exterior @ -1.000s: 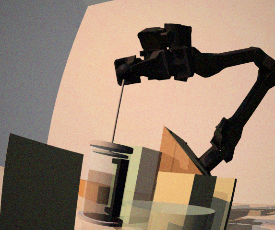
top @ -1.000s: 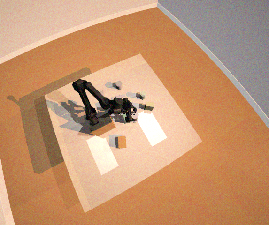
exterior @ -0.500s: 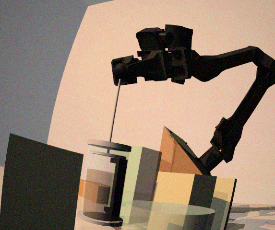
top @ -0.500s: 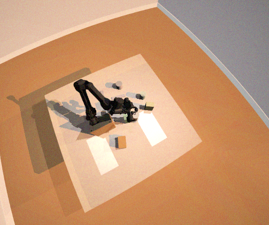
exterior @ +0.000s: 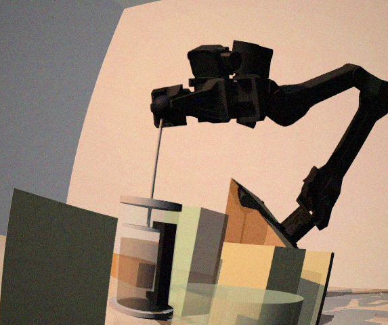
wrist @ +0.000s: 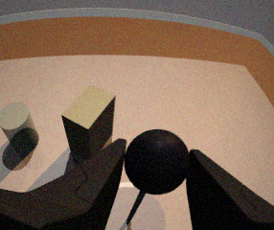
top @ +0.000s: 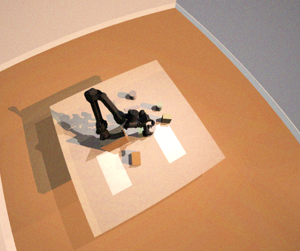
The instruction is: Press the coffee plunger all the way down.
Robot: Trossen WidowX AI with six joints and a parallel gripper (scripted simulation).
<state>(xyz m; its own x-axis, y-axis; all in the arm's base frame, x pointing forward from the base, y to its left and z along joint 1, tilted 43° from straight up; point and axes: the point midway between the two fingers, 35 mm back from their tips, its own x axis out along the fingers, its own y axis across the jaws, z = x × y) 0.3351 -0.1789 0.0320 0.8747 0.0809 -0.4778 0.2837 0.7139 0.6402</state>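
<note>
While the arm (exterior: 340, 154) reaches level over the press (exterior: 145, 255), fingers clamp the plunger knob (wrist: 156, 161).

a pale green block (top: 167, 117) is sitting on the tabletop (top: 187, 140), with a pale cylinder (top: 159, 106) standing at its 11 o'clock and an orange block (top: 135, 158) standing well apart at 7 o'clock.

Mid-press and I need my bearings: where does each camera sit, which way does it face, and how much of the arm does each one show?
Top: high overhead, looking down on the table; whole arm visible.
Exterior: low at table level, looking up past blocks at the coffee press; arm and gripper visible.
Wrist: on the gripper, looking down; only the fingers visible, shut on the plunger knob.
Shared: exterior and wrist both show the knob gripped.
</note>
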